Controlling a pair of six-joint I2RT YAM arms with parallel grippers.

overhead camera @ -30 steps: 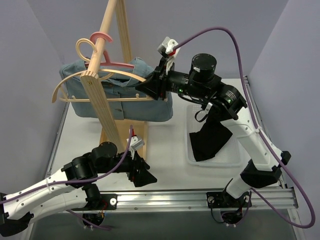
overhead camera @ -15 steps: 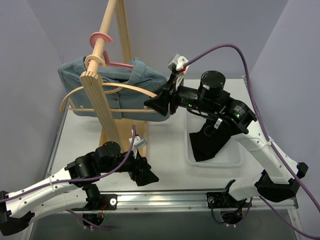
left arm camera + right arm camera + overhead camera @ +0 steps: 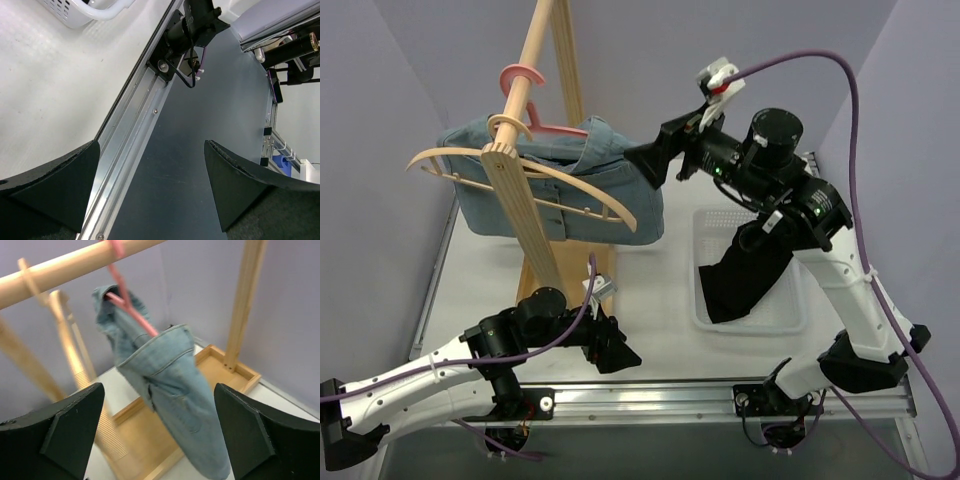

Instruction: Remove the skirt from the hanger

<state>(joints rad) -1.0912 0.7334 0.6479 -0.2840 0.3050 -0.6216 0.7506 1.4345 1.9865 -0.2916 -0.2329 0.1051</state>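
skirt (image 3: pixel 560 195) hangs on pink hanger (image 3: pixel 558 128) on rail (image 3: pixel 538 35) | my right gripper (image 3: pixel 645 165) spread wide, empty, near skirt's right end, I see no contact | my left gripper (image 3: pixel 620 352) spread, empty, well above surface (image 3: pixel 650 295) by near edge

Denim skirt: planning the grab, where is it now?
In the top view the denim skirt hangs upper left on the pink hanger over the wooden rail, the open right gripper facing its right end.

skirt (image 3: pixel 485 212) on hanger (image 3: pixel 558 128) on rail (image 3: pixel 535 60) — left | basket (image 3: pixel 745 325) right — cloth (image 3: pixel 745 280) in it
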